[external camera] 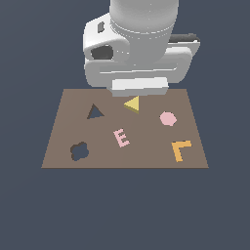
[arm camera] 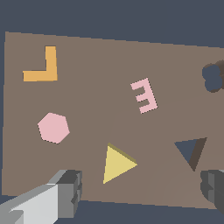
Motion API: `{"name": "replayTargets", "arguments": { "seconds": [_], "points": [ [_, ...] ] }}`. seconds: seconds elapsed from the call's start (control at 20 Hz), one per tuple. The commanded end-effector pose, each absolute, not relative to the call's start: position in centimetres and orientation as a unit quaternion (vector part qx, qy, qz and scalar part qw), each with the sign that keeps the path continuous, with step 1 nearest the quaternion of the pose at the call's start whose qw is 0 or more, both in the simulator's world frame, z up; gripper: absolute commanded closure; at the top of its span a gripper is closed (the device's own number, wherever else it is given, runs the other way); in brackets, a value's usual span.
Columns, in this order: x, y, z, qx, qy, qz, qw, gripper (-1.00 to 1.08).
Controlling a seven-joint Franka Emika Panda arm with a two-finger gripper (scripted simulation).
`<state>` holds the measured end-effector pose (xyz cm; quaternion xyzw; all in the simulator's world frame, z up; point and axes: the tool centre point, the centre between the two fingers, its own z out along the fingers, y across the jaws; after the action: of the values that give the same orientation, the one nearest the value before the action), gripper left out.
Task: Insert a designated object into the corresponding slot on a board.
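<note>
My gripper hangs wide open, straddling the yellow triangle so the fingers can close on it; triangular slot sits at its 3 o'clock on the board.

The board carries a yellow triangle, pink hexagon, pink E, orange L.

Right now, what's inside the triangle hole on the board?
Nothing: the triangle hole shows only dark floor and brown edges. The yellow triangle lies on the board beside it.
</note>
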<state>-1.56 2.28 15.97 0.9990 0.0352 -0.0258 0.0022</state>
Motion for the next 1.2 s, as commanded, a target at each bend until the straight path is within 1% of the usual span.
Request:
{"name": "replayTargets", "arguments": {
  "seconds": [0.0,0.55,1.15],
  "points": [
    [-1.6,2.3,16.0,0.999,0.035,-0.026,0.002,-0.92],
    [-2.6,2.2,14.4,1.0,-0.009,-0.022,0.002,-0.92],
    [-5.6,2.6,9.2,0.989,-0.149,-0.01,0.001,-0.92]
  ]
}}
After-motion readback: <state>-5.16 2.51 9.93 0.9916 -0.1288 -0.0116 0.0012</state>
